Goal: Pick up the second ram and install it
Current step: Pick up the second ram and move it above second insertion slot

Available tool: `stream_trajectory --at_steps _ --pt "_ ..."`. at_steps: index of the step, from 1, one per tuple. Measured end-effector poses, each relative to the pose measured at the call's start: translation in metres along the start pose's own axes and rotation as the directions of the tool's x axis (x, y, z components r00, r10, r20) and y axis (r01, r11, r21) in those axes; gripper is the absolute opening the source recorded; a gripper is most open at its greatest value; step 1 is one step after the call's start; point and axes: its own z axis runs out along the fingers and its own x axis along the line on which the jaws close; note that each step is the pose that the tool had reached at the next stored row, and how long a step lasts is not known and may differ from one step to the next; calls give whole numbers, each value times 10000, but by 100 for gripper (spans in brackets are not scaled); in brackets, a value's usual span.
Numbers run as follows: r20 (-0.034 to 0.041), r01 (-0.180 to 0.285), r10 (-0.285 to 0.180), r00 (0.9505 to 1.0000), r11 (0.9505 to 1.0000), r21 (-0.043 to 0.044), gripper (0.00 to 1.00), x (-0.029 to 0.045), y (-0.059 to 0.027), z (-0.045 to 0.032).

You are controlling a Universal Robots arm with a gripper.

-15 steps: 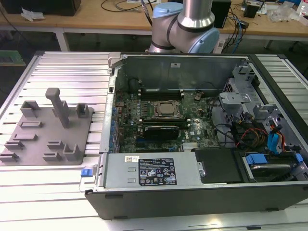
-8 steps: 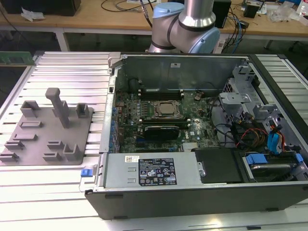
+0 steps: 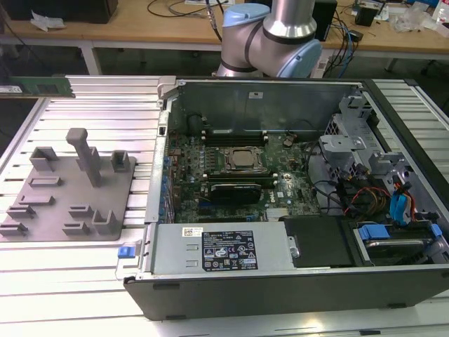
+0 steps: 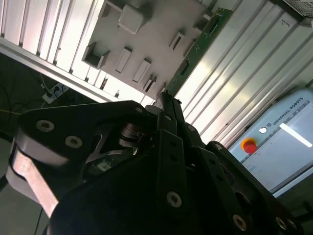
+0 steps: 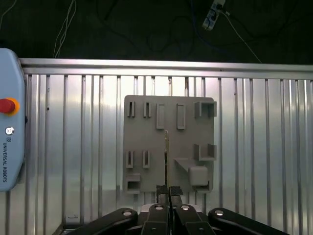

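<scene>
The second ram (image 3: pixel 38 86) is a long green stick with a white label. It hangs level in the air at the exterior view's far left, above the back of the ribbed table. In the first wrist view my gripper (image 5: pixel 167 189) is shut on it, and the ram (image 5: pixel 167 147) shows edge-on as a thin line over the grey fixture plate (image 5: pixel 146 132). The second wrist view shows the green stick (image 4: pixel 200 46) running out from my closed black fingers (image 4: pixel 168 110). The open computer case (image 3: pixel 210 95) with its motherboard (image 3: pixel 235 168) lies to the exterior view's right.
The grey fixture plate (image 3: pixel 66 193) carries raised posts and holders. A teach pendant (image 5: pixel 10 127) with a red button lies on the ribbed table (image 5: pixel 264 147). The arm's base (image 3: pixel 270 35) stands behind the case. Cables and drive bays (image 3: pixel 372 175) fill the case's right side.
</scene>
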Motion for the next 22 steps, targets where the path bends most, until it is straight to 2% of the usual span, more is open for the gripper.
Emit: stream_trajectory --at_steps 4,8,11,17,22 --pt "-1 1 -1 10000 10000 -36 9 0 -112 -6" --pt "0 0 0 10000 10000 -68 9 1 -297 -14" --pt "1 -2 2 10000 10000 -92 9 1 -391 -16" --pt "1 -11 11 10000 9996 -270 9 4 -671 -2" --pt "0 -9 9 10000 9995 -307 9 4 -838 0"
